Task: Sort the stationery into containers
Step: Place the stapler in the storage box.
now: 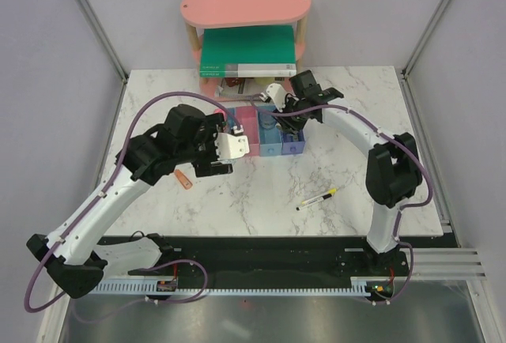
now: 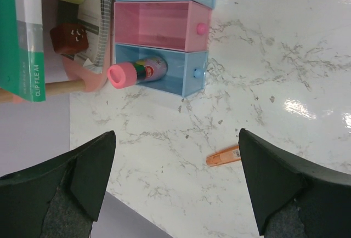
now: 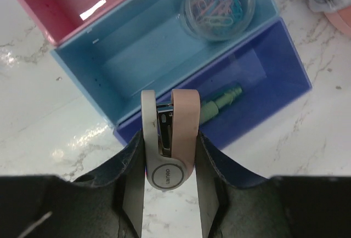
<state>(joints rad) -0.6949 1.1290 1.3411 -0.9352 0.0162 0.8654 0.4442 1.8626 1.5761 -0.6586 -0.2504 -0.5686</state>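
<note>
The right gripper [image 3: 168,161] is clenched on the pale pink piece [image 3: 184,123], just over an end wall of the purple-blue bin [image 3: 263,73], and the green piece [image 3: 219,105] lies inside this bin. The left gripper [image 2: 176,156] hangs released above the bare marble desk [image 1: 237,209] beside the row of bins [image 1: 261,133], with the orange piece [image 2: 224,156] under it. The yellow-and-black pen [image 1: 316,198] lies well apart on free desk.

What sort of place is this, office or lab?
Probably a lab test cell dressed as a desk: marble-look table boxed in by plain panels, two arms bolted at its edge, bins and shelf as props.
</note>
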